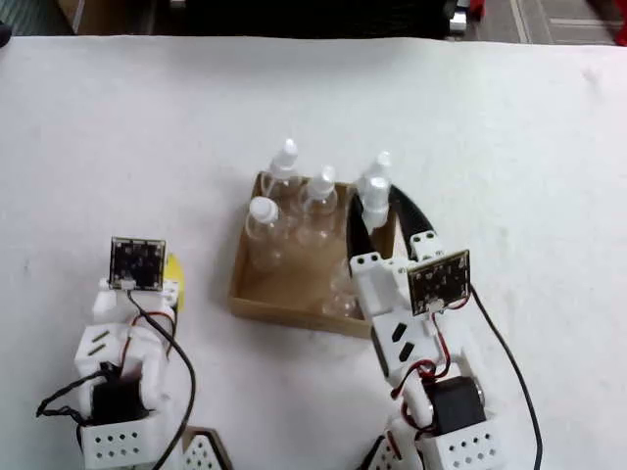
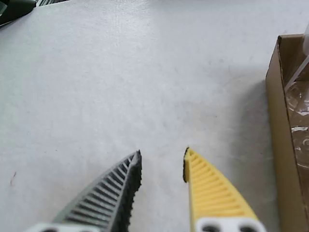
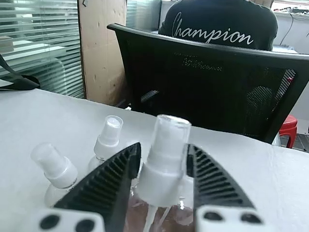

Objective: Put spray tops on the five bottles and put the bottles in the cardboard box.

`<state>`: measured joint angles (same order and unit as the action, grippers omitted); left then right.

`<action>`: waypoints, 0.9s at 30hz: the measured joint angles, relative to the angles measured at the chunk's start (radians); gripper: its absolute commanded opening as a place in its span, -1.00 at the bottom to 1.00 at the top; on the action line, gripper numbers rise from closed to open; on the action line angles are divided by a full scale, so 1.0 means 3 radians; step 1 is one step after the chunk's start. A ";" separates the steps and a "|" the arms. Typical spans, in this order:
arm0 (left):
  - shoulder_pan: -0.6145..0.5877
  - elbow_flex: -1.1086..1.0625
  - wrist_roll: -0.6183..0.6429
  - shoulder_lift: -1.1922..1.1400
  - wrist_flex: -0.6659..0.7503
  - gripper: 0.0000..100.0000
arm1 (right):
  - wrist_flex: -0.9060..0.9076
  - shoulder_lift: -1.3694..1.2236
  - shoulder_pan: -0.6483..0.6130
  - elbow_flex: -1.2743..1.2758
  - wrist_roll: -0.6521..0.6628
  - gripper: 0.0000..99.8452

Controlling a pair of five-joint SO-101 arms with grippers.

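The cardboard box sits mid-table with several clear bottles in it, each with a white spray top, such as those at the far side and the left. My right gripper is at the box's right far corner, black fingers shut on the white spray top of an upright bottle. Other capped bottles stand to its left. My left gripper is open over bare table left of the box, with one grey and one yellow finger.
The white table is bare to the left of and beyond the box. A black mesh chair stands past the table's far edge. A clear shape lies in the box's near right corner.
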<state>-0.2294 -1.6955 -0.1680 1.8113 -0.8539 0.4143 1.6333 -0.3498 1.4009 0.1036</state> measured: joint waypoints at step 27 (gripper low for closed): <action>0.0000 0.0000 0.0000 0.0000 0.0000 -0.72 | 0.0358 0.0000 0.0097 -0.0010 0.0000 -0.59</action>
<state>-0.2294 -1.6955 -0.1680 1.8113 -0.8539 0.5217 1.6333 -0.3207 1.3978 0.1036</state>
